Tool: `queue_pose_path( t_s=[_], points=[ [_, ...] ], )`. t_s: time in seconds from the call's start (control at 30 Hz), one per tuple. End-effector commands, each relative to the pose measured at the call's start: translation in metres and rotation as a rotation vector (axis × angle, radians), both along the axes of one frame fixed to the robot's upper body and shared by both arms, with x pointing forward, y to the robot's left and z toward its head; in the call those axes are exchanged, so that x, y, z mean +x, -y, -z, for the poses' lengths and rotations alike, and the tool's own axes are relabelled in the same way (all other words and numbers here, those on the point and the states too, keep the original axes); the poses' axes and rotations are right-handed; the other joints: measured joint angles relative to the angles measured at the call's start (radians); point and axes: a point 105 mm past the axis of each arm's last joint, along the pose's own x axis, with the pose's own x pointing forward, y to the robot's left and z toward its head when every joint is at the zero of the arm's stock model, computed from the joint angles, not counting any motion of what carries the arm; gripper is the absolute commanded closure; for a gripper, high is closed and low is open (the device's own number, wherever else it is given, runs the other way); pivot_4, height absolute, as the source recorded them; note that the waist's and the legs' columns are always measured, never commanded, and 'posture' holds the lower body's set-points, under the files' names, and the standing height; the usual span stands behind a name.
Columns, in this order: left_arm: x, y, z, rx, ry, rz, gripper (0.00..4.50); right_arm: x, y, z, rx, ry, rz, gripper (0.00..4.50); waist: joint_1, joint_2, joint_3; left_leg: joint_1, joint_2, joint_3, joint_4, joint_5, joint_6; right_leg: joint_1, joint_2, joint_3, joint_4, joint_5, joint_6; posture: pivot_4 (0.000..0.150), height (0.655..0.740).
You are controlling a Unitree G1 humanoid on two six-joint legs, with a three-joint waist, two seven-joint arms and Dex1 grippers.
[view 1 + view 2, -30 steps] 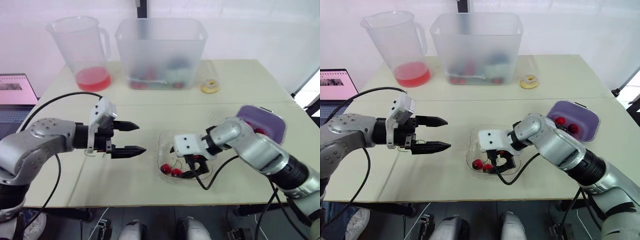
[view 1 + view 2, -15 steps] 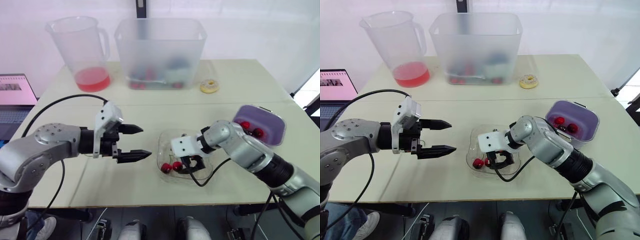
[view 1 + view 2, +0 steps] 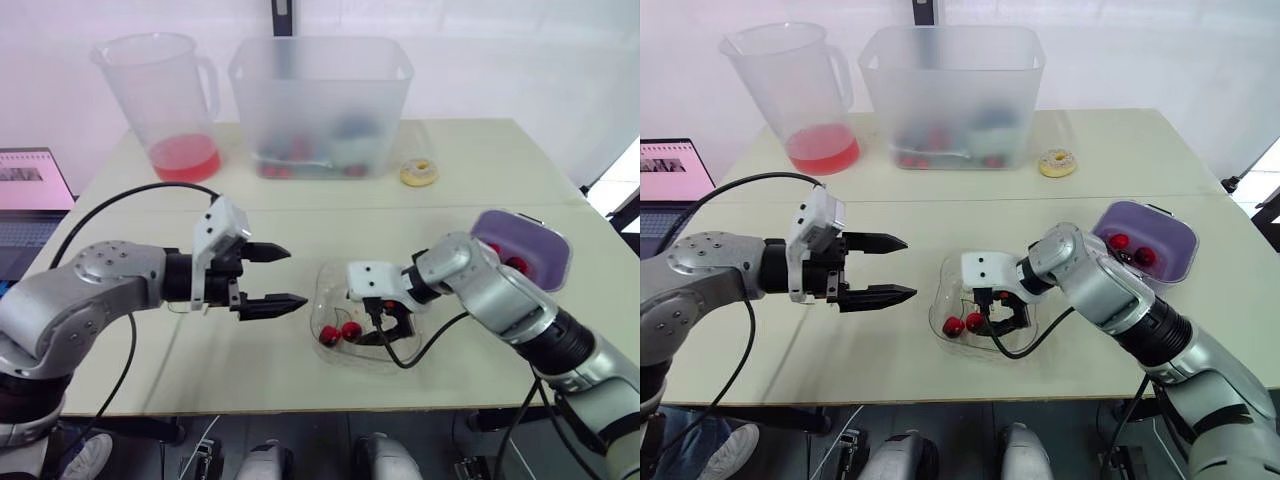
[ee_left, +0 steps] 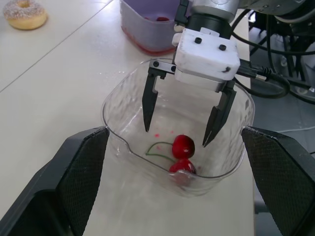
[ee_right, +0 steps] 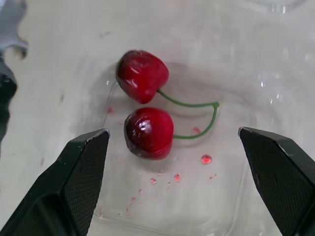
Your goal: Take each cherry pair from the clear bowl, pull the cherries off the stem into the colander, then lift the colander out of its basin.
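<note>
Cherry pair (image 5: 147, 132) lies at the bottom of the bowl (image 4: 110, 113), right under the right gripper (image 4: 175, 136). Its fingers are wide open and hold nothing, one on each side of the cherries. The left gripper (image 3: 297, 275), open and empty too, hangs just beside the bowl.

Pitcher (image 3: 165, 100) with red liquid, frosted bin (image 3: 320, 105) and donut (image 3: 420, 173) stand on the table (image 3: 490, 150).

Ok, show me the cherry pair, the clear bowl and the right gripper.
cherry pair (image 5: 148, 132), right wrist view, on one cherry's body.
clear bowl (image 4: 105, 110), left wrist view, on its rim.
right gripper (image 4: 175, 137), left wrist view, midway between its open fingertips.
</note>
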Motion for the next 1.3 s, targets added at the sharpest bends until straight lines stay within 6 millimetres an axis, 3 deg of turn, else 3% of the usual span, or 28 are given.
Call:
queue_pose_path(
  t_s=[0.03,0.23,0.63,0.93,1.03,1.1,1.3],
  points=[
    [-0.001,-0.002,-0.005,0.035,0.039,0.018,0.01,0.001,-0.003,-0.009,0.025,0.03,0.023,0.0,0.0,0.0,0.0,0.0,0.0,0.0,0.0,0.0,0.0,0.0,0.0,0.0,0.0,0.0,0.0,0.15,0.6886],
    [0.003,-0.005,-0.006,0.05,0.053,0.013,0.01,0.009,0.001,-0.01,0.025,0.05,0.105,0.0,0.0,0.0,0.0,0.0,0.0,0.0,0.0,0.0,0.0,0.0,0.0,0.0,0.0,0.0,0.0,0.15,0.6886],
    [0.011,-0.009,-0.01,0.049,0.065,-0.005,0.01,-0.01,-0.016,-0.015,0.111,-0.117,0.139,0.0,-0.001,0.0,0.0,0.0,0.0,0.0,0.0,0.0,0.0,0.0,0.0,0.0,0.0,0.0,0.0,0.15,0.6886],
    [0.013,-0.009,-0.013,0.051,0.067,-0.015,0.01,-0.006,-0.02,-0.005,0.085,-0.11,0.186,0.0,-0.001,0.0,0.0,0.0,0.0,0.0,0.0,0.0,0.0,0.0,0.0,0.0,0.0,0.0,0.0,0.15,0.6886],
    [0.014,-0.009,-0.013,0.054,0.069,-0.015,0.0,-0.007,-0.02,-0.003,0.073,-0.097,0.184,0.82,-0.003,0.0,0.0,0.0,0.0,0.0,0.0,0.0,0.0,0.0,0.0,0.0,0.0,0.0,0.0,0.15,0.6886],
    [0.014,-0.009,-0.014,0.054,0.072,-0.016,0.0,-0.007,-0.019,-0.001,0.063,-0.084,0.188,1.74,-0.002,0.0,0.0,0.0,0.0,0.0,0.0,0.0,0.0,0.0,0.0,0.0,0.0,0.0,0.0,0.15,0.6886],
    [0.015,-0.009,-0.014,0.057,0.075,-0.016,0.0,-0.006,-0.017,-0.002,0.054,-0.062,0.188,1.74,-0.001,0.0,0.0,0.0,0.0,0.0,0.0,0.0,0.0,0.0,0.0,0.0,0.0,0.0,0.0,0.15,0.6886]
  ],
)
